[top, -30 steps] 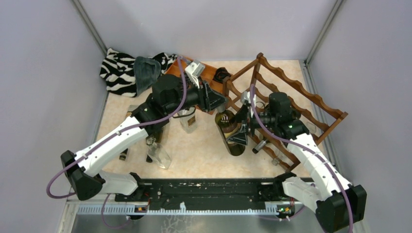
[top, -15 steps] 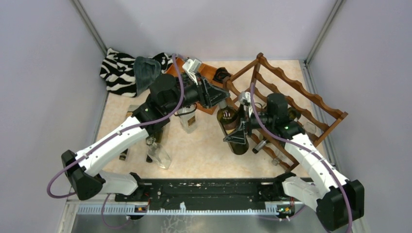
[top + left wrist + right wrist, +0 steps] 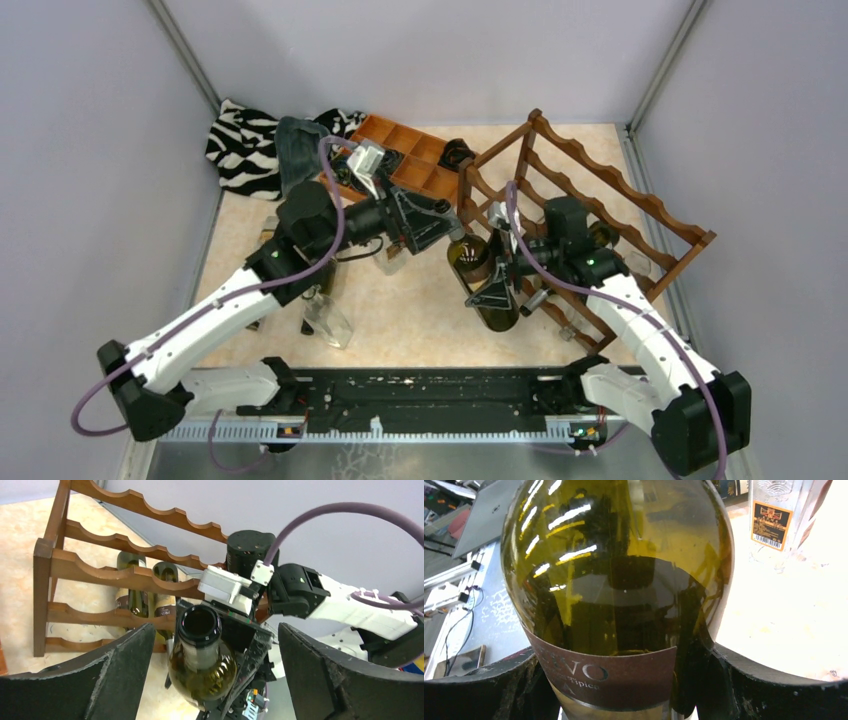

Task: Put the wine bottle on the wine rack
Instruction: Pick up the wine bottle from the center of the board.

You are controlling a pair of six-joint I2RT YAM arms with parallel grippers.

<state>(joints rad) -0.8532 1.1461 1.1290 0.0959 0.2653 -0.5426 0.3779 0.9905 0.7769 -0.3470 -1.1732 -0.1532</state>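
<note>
The wine bottle (image 3: 488,285) is dark green glass with a brown label. It hangs tilted just left of the wine rack (image 3: 610,205), neck pointing up and left. My right gripper (image 3: 497,282) is shut on its body; in the right wrist view the bottle (image 3: 619,580) fills the frame, with my gripper (image 3: 621,652) clamped at the label. My left gripper (image 3: 445,222) stands open just off the neck. In the left wrist view the bottle's open mouth (image 3: 200,625) sits between the spread fingers (image 3: 115,675) of that gripper (image 3: 215,632) without touching them. The rack (image 3: 120,570) lies behind.
An orange-brown compartment tray (image 3: 405,160) and a zebra-striped cloth (image 3: 245,145) lie at the back left. Clear glass bottles (image 3: 328,320) stand under the left arm. The rack's lower tiers hold other bottles (image 3: 132,587). Grey walls close in both sides.
My left gripper let go of the bottle's neck, opened wide and drew back to the left. The right gripper closed on the bottle's body, which shifted slightly toward me.
</note>
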